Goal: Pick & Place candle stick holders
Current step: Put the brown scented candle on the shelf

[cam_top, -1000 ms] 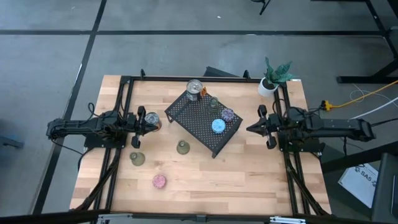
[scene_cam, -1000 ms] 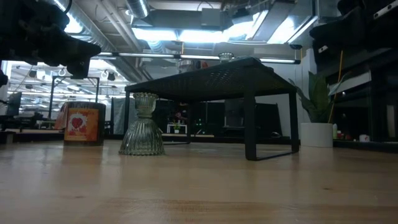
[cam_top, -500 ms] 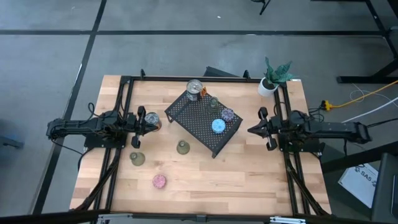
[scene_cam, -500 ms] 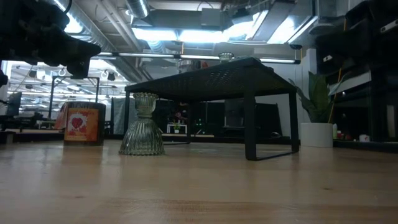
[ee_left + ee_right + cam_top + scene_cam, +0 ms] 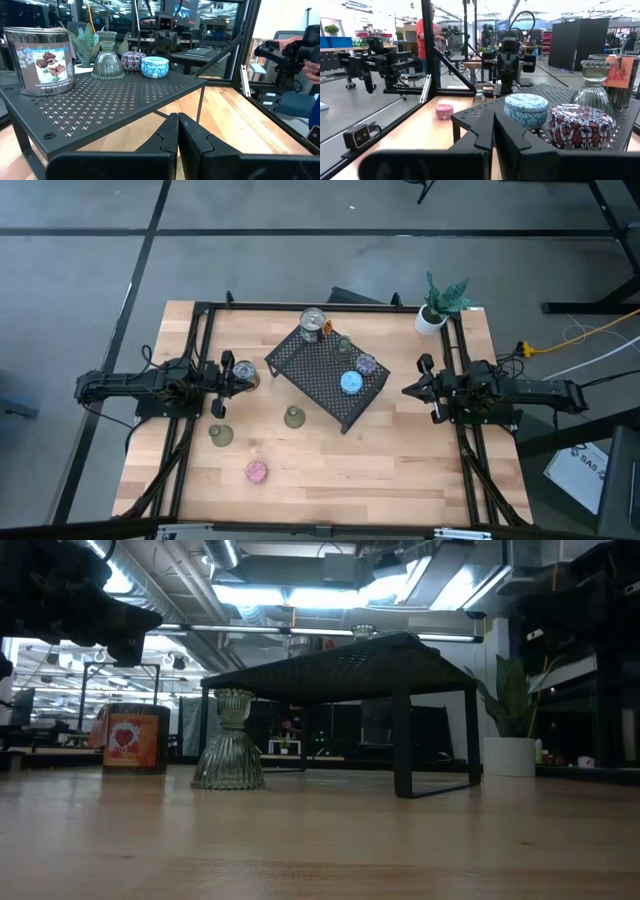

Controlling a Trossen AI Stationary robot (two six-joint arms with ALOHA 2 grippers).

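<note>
We see both arms waiting at the table's sides, clear of everything. The left gripper [image 5: 243, 374] sits just beside the rack's [image 5: 303, 370] left corner, its fingers [image 5: 166, 141] pressed together and empty. The right gripper [image 5: 408, 391] rests just beside the rack's right corner, fingers [image 5: 485, 132] likewise pressed together with nothing between them.

On the rack stand the blue holder [image 5: 351, 382], the purple holder [image 5: 367, 364] and a clear green glass holder [image 5: 343, 345], next to a tin [image 5: 313, 322]. An orange tag just beside the tin is too small for us to read. On the bare table [image 5: 400, 460] in front of the rack stand two olive holders, one near the rack's front edge [image 5: 294, 417] and one farther left [image 5: 220, 435], with the pink holder [image 5: 256, 471] nearest the front edge. A white plant pot [image 5: 431, 319] sits at the far right corner.

In the low view only one glass holder [image 5: 230, 754] shows whole; the rack top hides most of what stands on it, and dark arm shapes are cut off at the upper corners. A round tin under the left gripper is half hidden in the high view. A person stands in the room beyond, seen past the right gripper.
</note>
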